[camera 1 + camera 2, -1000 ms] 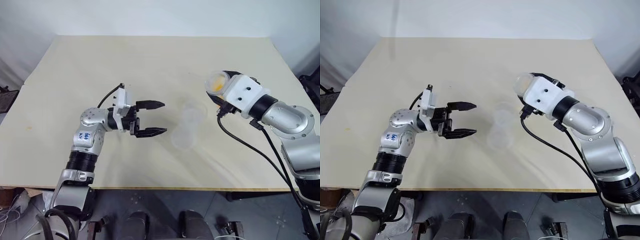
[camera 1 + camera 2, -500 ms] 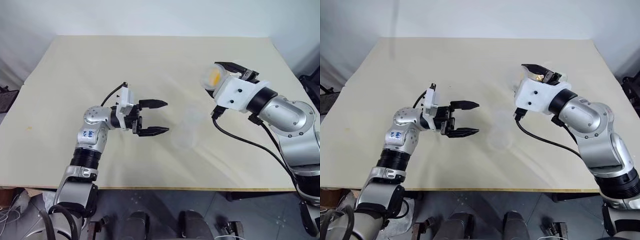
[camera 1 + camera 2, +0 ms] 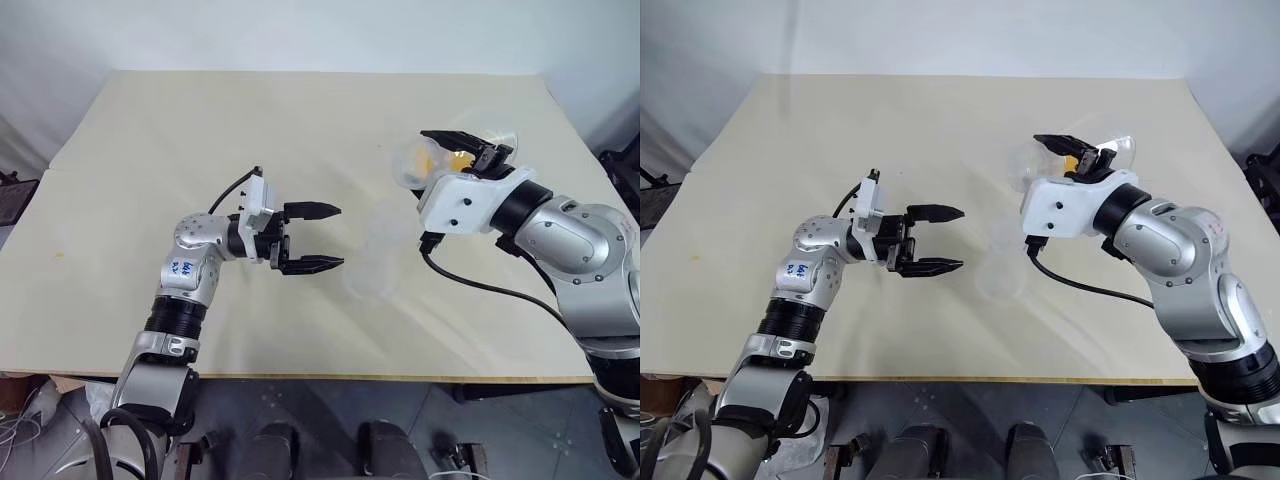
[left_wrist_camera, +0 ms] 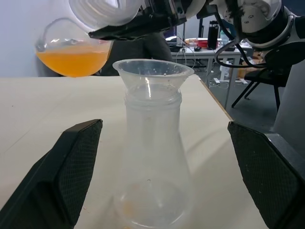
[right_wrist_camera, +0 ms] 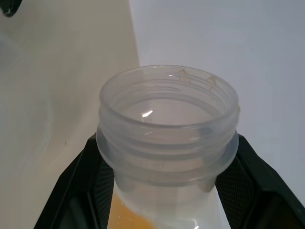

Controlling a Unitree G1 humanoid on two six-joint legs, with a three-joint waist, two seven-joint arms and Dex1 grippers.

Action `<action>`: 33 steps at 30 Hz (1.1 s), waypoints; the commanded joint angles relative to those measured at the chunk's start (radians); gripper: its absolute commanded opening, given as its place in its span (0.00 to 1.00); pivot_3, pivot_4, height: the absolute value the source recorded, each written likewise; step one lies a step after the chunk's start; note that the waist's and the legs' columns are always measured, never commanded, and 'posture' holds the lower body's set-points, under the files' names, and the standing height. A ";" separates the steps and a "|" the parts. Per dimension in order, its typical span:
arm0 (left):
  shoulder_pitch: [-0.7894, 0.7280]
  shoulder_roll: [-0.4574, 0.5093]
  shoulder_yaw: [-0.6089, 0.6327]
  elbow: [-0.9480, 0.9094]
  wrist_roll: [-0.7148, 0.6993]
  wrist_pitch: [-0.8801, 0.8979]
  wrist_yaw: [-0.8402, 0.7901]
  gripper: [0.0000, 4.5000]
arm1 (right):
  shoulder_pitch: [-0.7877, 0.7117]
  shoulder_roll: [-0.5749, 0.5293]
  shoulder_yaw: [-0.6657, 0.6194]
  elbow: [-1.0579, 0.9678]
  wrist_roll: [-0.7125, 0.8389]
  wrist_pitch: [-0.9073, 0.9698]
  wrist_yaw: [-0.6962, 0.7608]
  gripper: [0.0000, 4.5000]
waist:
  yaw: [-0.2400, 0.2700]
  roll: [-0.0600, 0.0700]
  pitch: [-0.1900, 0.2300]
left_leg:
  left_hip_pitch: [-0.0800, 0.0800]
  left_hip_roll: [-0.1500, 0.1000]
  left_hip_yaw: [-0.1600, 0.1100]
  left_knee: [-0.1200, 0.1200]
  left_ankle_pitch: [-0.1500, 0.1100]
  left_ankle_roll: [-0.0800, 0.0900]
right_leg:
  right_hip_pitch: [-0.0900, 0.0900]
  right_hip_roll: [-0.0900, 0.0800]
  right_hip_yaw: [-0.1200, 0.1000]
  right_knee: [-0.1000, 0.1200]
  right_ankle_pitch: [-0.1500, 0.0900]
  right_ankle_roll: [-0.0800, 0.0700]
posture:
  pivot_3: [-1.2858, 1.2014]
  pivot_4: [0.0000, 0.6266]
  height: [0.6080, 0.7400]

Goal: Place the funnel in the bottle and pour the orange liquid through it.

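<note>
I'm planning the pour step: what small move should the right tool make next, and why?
Probably tip further, bringing its mouth above the small clear plastic funnel: the right tool grips a tilted clear flask whose orange liquid hasn't reached the mouth; the funnel sits in the frosted conical bottle.

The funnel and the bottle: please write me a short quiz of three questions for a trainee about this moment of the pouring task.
1. True or false: the funnel already sits in the neck of the bottle.
2. What does the right gripper hold? A) a flask holding the orange liquid B) a spoon C) nothing
3. How do the jaws of the left gripper stand, and where is it relative to the bottle?

Key:
1. True.
2. A; it is tilted with its mouth towards the funnel, and no liquid is running out yet.
3. Open, empty, beside the bottle on the table, not touching it.
</note>
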 commanded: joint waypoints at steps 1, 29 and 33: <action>-0.032 -0.006 -0.002 -0.022 0.001 -0.009 -0.007 1.00 | 0.002 -0.013 -0.028 -0.046 -0.041 -0.034 -0.004 0.55 | 0.000 0.000 0.000 | 0.000 0.000 0.000 0.000 0.000 0.000 | 0.000 0.000 0.000 0.000 0.000 0.000 | 0.52 0.24 1.00; -0.068 -0.029 -0.002 0.043 0.014 -0.038 -0.027 1.00 | 0.064 -0.005 -0.059 -0.039 -0.214 -0.118 -0.010 0.55 | 0.000 0.000 0.000 | 0.000 -0.003 0.000 0.000 0.000 0.000 | 0.000 0.000 0.000 0.001 0.000 0.000 | 0.52 0.24 1.00; -0.076 -0.034 -0.001 0.060 0.018 -0.046 -0.032 1.00 | 0.080 0.010 -0.052 -0.076 -0.255 -0.070 0.001 0.55 | 0.001 0.000 0.000 | 0.000 -0.003 0.000 0.000 0.000 0.000 | 0.000 0.000 0.000 0.001 0.000 0.000 | 0.52 0.24 1.00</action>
